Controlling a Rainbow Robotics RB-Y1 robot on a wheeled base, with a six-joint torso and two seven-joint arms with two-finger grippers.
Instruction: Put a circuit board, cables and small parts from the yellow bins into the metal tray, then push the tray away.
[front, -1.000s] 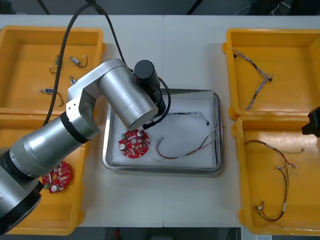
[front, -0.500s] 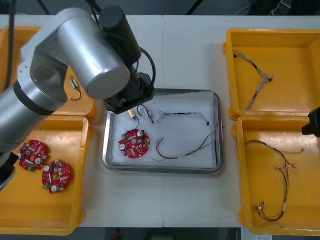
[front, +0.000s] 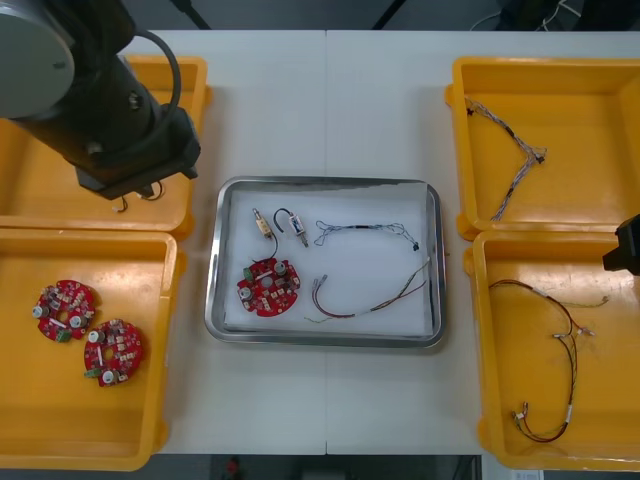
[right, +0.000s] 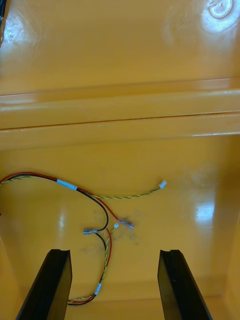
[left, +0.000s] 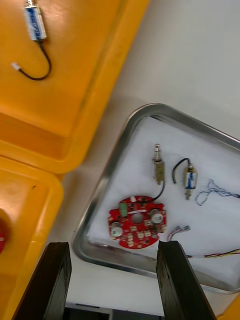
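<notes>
Metal tray (front: 212, 290), table centre: holds one red circuit board (front: 268, 287), two small metal parts (front: 265, 224), two cables (front: 375, 300). Left gripper (left: 112, 247): fingers wide apart, empty, above far left yellow bin (front: 40, 210). Right gripper (right: 112, 252): fingers wide apart, empty, over red-and-yellow cable (right: 67, 184).

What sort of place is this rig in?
Probably a lab kitting bench for electronics: yellow bins of round red circuit boards and cables flank a metal tray on a light table. Left gripper open near the far left bin, right gripper open above the near right bin.
</notes>
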